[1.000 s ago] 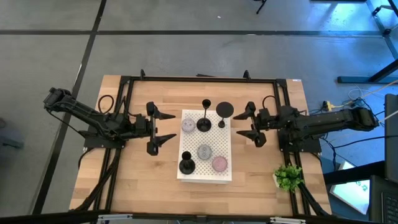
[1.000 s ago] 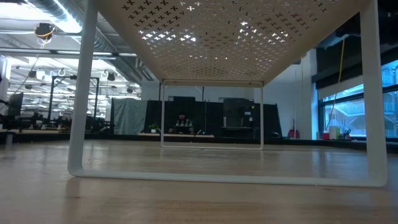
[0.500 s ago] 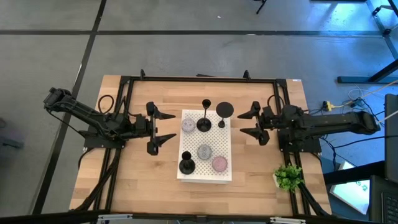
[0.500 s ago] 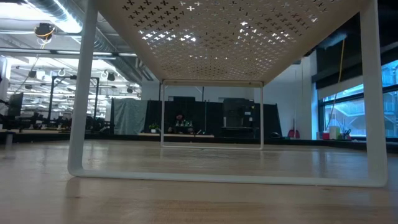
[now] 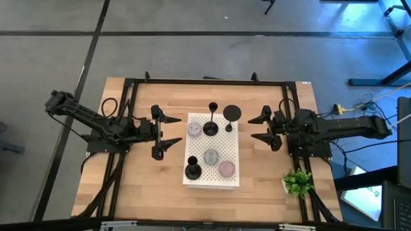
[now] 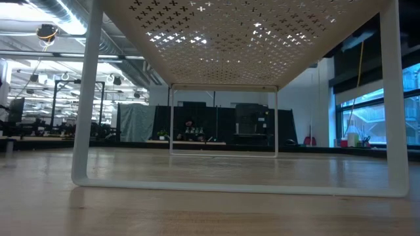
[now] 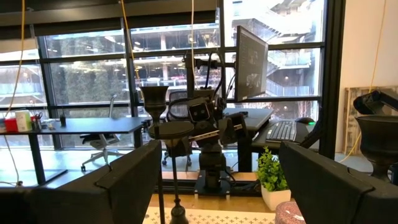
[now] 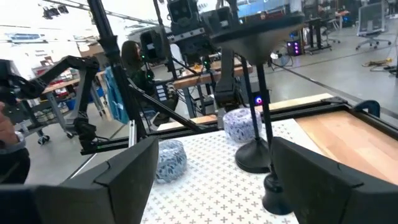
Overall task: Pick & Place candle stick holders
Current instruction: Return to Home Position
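The fingers (image 5: 164, 118) of the left gripper (image 5: 172, 131) were spread wide and held nothing, poised over the table (image 5: 148, 186) just beside the left edge of the white perforated shelf (image 5: 221, 142). The right gripper (image 5: 252, 128), equally splayed and empty, hung near the shelf's right edge. All three candle stick holders stood on the shelf top. The first holder (image 5: 210, 127) was upright near the far edge, between a pale candle (image 5: 194, 129) and the second holder (image 5: 232, 114). That one showed a wide disc uppermost with a smaller end below, so it seemed to stand inverted, though the overhead view could not settle it. The third holder (image 5: 192, 171) stood at the near left corner, with a grey candle (image 5: 210, 156) and a pink candle (image 5: 226, 169) off to its right. A small green plant (image 5: 297, 183) sat at the table's near right corner. The low view caught mostly the shelf's underside and legs, hiding the holders and all but part of the right arm. In the left wrist view one holder's cup was cut off at the picture's edge, and the pink candle barely peeked in.
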Controlling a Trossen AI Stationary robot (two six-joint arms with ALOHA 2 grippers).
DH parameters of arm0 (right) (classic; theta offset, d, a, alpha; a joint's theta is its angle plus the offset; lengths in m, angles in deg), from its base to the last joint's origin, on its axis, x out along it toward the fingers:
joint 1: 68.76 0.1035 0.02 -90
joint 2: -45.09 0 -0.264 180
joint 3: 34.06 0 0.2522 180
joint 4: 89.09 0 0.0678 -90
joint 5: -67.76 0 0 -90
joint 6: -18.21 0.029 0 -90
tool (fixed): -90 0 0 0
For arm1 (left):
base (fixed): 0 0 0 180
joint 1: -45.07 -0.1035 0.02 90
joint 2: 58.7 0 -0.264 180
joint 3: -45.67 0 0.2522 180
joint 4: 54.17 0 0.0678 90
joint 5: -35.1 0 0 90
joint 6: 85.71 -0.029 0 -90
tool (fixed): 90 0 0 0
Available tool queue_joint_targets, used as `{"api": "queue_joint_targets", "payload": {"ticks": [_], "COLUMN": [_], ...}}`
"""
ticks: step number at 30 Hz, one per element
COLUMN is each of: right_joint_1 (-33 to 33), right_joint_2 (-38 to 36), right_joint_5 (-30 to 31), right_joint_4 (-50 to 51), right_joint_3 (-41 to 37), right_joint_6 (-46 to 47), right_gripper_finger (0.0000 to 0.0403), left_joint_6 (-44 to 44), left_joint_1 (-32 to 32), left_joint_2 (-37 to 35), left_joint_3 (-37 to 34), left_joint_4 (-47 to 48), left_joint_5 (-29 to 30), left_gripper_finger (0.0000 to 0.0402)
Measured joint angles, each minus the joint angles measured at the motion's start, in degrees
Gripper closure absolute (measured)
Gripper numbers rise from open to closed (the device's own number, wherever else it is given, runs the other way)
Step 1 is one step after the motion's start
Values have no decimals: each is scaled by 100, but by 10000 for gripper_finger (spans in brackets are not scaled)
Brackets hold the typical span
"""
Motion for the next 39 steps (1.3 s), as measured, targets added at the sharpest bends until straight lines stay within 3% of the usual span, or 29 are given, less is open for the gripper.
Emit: {"api": "queue_joint_targets", "payload": {"ticks": [19, 32, 39], "right_joint_1": [772, 1408, 1635], "right_joint_2": [-830, -989, -1195], "right_joint_5": [724, 1316, 1065], "right_joint_4": [647, 754, 878], "right_joint_3": [0, 0, -2], "right_joint_6": [-34, -226, -423], "right_gripper_finger": [91, 91, 91], "left_joint_6": [4, 11, 26], "left_joint_1": [0, 0, 0], "left_joint_2": [0, 0, 0], "left_joint_3": [0, 0, 0], "left_joint_4": [-1, 0, 0], "left_joint_5": [-1, -2, -2], "left_gripper_finger": [80, 80, 80]}}
